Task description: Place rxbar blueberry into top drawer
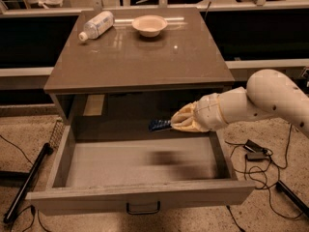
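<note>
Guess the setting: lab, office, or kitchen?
Probably a robot test lab, not a home. Loose cables lie on the floor, a black stand leg sits left of the top drawer, and the gripper holds the rxbar blueberry above the open drawer's back right.

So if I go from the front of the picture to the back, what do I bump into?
Small dark metal handle → wide grey-brown top drawer, open → dark blue crinkly rxbar blueberry, held by the cream gripper → round white bowl.
</note>
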Controlling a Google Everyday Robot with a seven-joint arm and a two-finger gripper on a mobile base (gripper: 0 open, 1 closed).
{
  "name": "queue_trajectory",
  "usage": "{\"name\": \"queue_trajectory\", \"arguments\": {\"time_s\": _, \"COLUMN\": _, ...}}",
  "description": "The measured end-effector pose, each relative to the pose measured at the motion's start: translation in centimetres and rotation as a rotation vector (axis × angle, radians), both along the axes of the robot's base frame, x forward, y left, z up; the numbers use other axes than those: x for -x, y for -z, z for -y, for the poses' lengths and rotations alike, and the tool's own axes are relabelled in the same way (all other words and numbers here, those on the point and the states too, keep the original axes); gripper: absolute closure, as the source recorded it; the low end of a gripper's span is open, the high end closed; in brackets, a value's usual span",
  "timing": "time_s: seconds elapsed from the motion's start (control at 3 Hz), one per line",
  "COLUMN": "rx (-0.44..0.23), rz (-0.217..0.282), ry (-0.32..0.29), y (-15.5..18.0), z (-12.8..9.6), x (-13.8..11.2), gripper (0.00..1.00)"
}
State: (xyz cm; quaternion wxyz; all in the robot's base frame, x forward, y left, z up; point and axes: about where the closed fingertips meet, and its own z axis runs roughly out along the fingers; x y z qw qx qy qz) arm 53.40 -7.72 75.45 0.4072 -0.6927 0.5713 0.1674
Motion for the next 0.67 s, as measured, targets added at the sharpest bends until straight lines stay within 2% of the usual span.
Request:
{"name": "queue_trajectory", "arguments": {"time_s": 0.33, "rx": -0.038, "rz": -0.078, "ry": -0.075, "y": 3.96, "z": -0.64, "x": 0.01, "gripper": 1.0}}
{"name": "queue_trajectory", "arguments": {"time_s": 0.67, "rx": -0.039, "rz": -0.083, "ry": -0.081, "y": 4.27, "z": -0.82, "x": 0.16, "gripper": 1.0}}
